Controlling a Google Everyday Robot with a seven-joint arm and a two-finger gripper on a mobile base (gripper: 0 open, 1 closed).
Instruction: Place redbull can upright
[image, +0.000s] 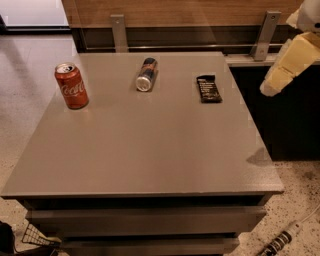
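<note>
The redbull can (146, 74) lies on its side at the back middle of the grey table (150, 150), its silver end facing the front. It is slim, dark blue and silver with an orange mark. Only a cream-coloured part of my arm (286, 64) shows, at the right edge, above and beyond the table's right side and well apart from the can. That part is the open gripper.
A red Coca-Cola can (71, 85) stands upright at the back left of the table. A flat black snack-bar wrapper (208, 88) lies at the back right. A wood and glass wall with metal brackets (119, 31) runs behind the table. Speckled floor surrounds it.
</note>
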